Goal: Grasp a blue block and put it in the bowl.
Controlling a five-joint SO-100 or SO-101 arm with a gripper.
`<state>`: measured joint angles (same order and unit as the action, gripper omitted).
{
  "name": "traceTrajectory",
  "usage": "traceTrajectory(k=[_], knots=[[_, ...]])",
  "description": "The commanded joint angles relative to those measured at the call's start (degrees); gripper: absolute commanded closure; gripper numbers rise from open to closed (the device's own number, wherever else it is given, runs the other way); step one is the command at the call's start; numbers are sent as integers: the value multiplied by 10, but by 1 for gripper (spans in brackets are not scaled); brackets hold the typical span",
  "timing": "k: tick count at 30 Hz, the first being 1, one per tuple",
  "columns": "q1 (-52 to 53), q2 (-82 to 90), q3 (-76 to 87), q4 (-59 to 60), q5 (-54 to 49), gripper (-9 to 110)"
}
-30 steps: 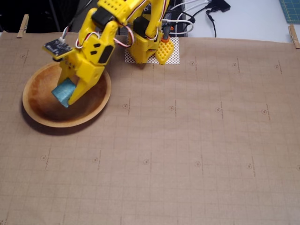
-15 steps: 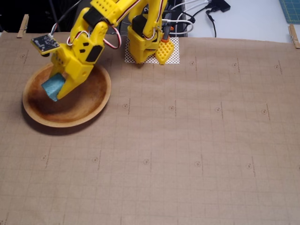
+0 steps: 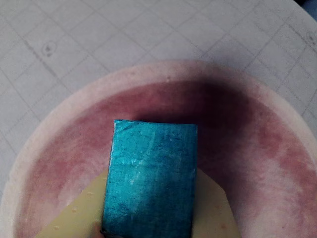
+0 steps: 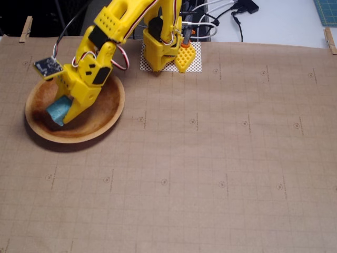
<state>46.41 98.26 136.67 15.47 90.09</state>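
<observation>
The blue block is held between my yellow fingers, low over the inside of the wooden bowl. In the fixed view my gripper reaches down into the bowl at the left of the table. The blue block sits in the jaws just above or on the bowl's floor. I cannot tell whether it touches the floor. The block's lower end sticks out past the fingers.
The yellow arm's base stands on a white mesh pad at the back centre, with cables behind it. Brown gridded paper covers the table, held by clothes pegs at the back corners.
</observation>
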Motion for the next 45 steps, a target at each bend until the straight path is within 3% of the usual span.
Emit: traceTrajectory(k=[1,9,20,25,31,45], knots=[[-7,-14,-47,-6,-14,104],[1,-53,-60,-5,-42,101],[1,-54,-95,65,-41,70],[-2,-47,-96,72,-40,62],[-14,38,-85,80,-38,61],[-139,326,-170,321,8,61]])
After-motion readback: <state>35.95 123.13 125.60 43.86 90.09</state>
